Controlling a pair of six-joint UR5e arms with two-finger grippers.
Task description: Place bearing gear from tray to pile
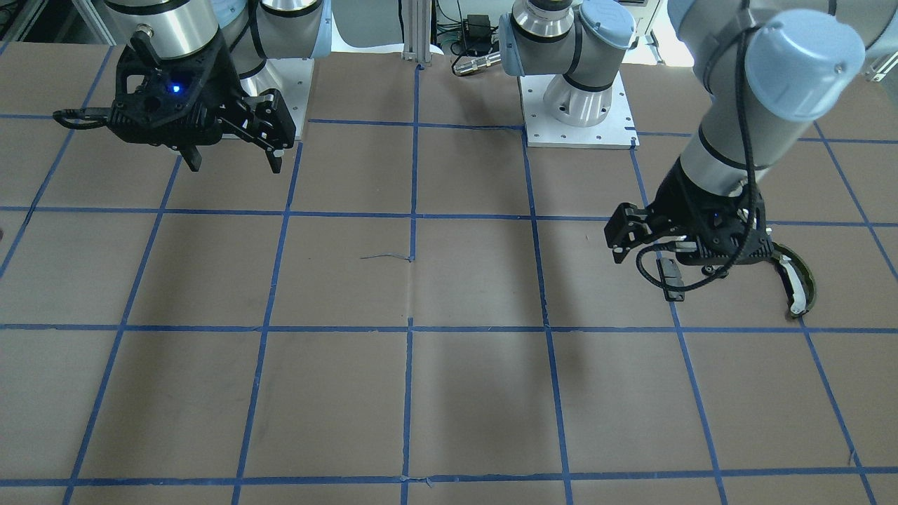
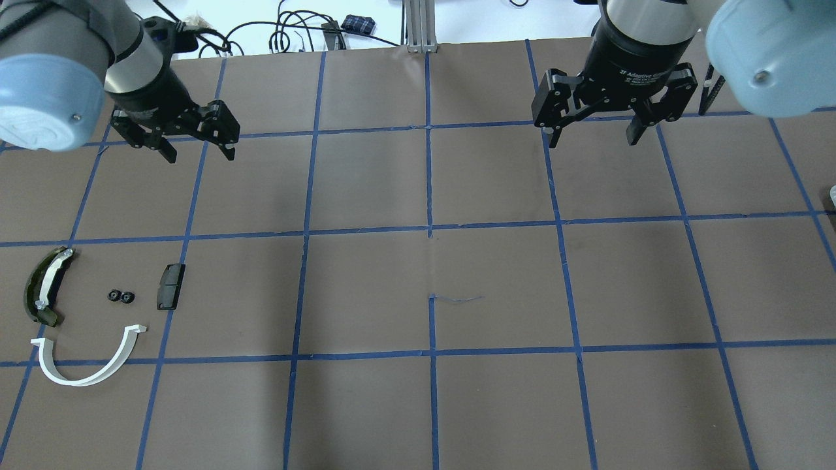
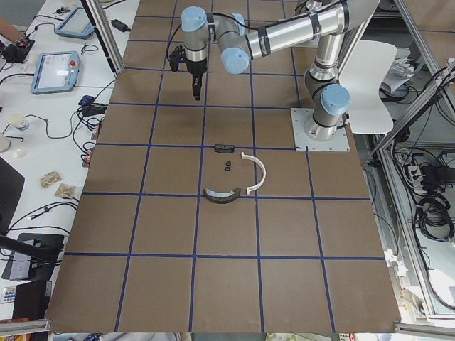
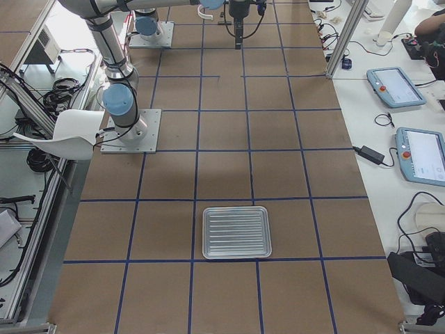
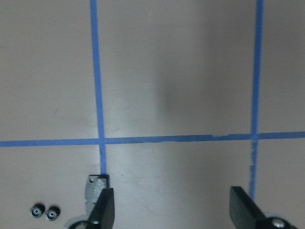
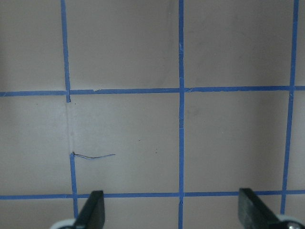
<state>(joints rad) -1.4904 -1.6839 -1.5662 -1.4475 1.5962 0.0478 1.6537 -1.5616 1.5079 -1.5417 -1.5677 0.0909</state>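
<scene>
Brown paper gridded with blue tape covers the table [image 2: 457,405]. From overhead, the left gripper [image 2: 199,153] and right gripper [image 2: 593,138] both hang above it, jaws spread wide and holding nothing. The pile [image 2: 128,297] lies at the robot's left. It is made up of an olive curved piece [image 2: 44,287], a white half-ring arc [image 2: 85,382] and a black block [image 2: 171,286]. Two small black bearing gears [image 2: 114,296] sit side by side between the olive piece and the block. The left wrist view shows those gears at its lower left corner, just outside the open fingers, with the block's end near one fingertip. The right wrist view shows only bare paper between parted fingers. In the right side view the ribbed metal tray [image 4: 236,209] sits well apart from the pile, with no gear visible on it. The transfer is not finished. A descent of the left gripper from here could clip the block or send the round gears rolling, and jaws this wide could close unevenly on so small a part.
</scene>
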